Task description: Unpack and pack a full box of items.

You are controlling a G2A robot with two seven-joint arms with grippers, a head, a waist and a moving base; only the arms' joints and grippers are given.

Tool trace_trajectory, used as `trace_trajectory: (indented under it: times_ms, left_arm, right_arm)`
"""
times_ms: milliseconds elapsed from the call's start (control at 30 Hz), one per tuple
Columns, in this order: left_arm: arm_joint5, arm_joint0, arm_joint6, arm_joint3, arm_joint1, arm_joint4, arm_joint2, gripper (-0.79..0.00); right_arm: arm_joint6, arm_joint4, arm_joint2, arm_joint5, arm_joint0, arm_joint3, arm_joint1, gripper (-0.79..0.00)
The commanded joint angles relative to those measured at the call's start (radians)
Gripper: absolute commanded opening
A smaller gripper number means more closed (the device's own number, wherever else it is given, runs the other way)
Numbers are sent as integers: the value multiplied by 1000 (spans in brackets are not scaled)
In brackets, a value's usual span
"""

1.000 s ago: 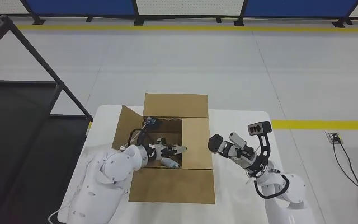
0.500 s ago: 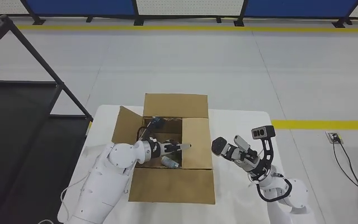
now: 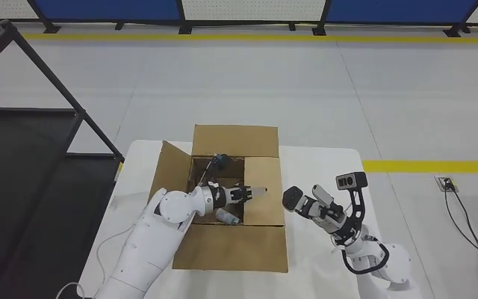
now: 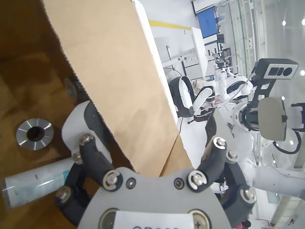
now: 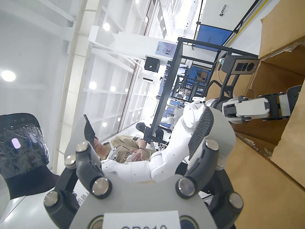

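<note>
Three flaps of the cardboard box on the white table were folded outward and the right one inward over part of the opening, the near flap closest to the robot. Inside the box, toward its near right corner, a clear tube with a teal label lay on its side. In the left wrist view a metal ring sat on the box floor near the tube. Just beyond the tube, the left gripper hovered with its fingers spread apart and empty. It straddled the inner edge of the right flap, with one finger inside the box and the other outside. Whether either touched the cardboard could not be told. Right of the box, above the table, the right gripper was also held apart, gripping nothing. Farther off, a yellow line crossed the grey floor.
</note>
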Motion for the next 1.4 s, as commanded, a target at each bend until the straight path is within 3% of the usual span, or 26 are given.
trace_trajectory:
  times_ms: [0,200,433,767,967,1367]
  left_arm:
    - [-6,-3,5,1,-1,-3,3,0]
    - [-29,13,20,-48,6,-18,-18,0]
    - [-2,42,39,-175,15,7,-30,0]
    - [55,35,69,-305,10,64,13,0]
    - [79,-14,82,-294,-8,68,73,0]
    - [73,-145,124,-150,-68,20,208,0]
  right_arm:
    - [-2,3,1,-3,-6,-3,3,0]
    - [-2,12,8,-10,-21,-17,11,0]
    - [5,10,8,-10,-17,-19,20,0]
    - [58,-13,59,-32,-86,-95,43,0]
    - [117,27,98,-52,-145,-121,56,0]
    - [41,-23,117,-22,-171,-97,73,0]
